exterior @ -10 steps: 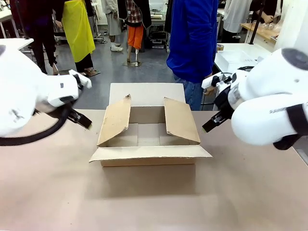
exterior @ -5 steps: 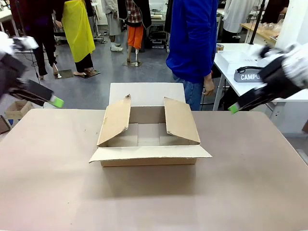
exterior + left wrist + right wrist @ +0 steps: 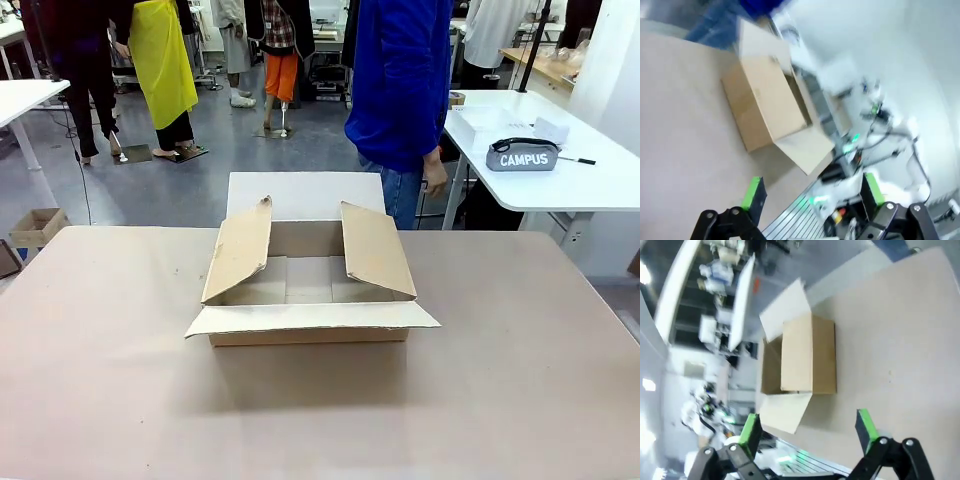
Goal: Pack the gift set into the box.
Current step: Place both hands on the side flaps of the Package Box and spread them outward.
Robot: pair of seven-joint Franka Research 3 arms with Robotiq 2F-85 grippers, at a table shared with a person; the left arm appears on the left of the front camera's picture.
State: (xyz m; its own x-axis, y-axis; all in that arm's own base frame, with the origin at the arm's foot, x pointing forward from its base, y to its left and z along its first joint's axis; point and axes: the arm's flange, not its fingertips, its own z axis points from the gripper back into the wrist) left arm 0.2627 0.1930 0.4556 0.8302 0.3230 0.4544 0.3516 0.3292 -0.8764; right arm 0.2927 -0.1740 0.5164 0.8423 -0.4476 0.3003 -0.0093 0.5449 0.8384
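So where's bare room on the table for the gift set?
Bare table lies in front of the box and at both its sides. Tight: its mouth, half covered by two inward-leaning flaps, and the far edge by the person.

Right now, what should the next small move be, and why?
Probably fetching the gift set, likely by the person. Its grey pouch lies on the white side table, near the person's hand, while the box stands open on the work table with nothing inside. The left gripper and right gripper are open and hold nothing.
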